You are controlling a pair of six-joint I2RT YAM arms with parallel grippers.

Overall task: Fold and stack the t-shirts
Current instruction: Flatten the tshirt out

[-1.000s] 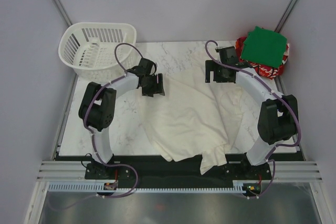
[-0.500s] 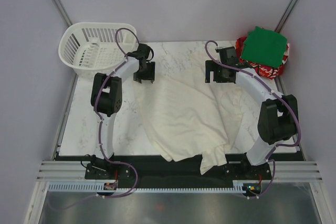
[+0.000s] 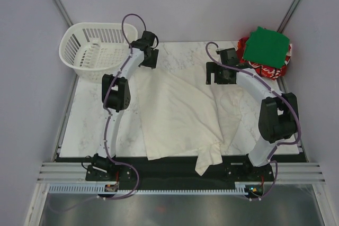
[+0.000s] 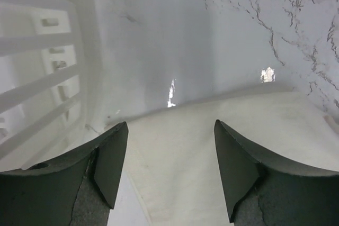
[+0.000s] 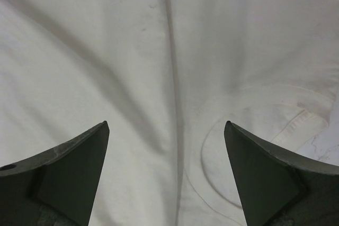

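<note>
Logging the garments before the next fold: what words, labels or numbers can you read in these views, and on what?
Red t-shirt, lying under the green t-shirt: white lettering, too small to read.
Cream t-shirt, green t-shirt and white basket: no text visible.

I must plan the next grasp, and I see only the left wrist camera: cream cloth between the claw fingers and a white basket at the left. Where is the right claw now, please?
Observer: The right claw hangs open over the cream t-shirt, close to its collar.
Operator: Does the whole shirt lie on the table?
Observer: No. Part of it hangs over the near edge of the table.
Operator: And where are the other shirts?
Observer: The green t-shirt, folded, lies on the red t-shirt at the far right corner.
</note>
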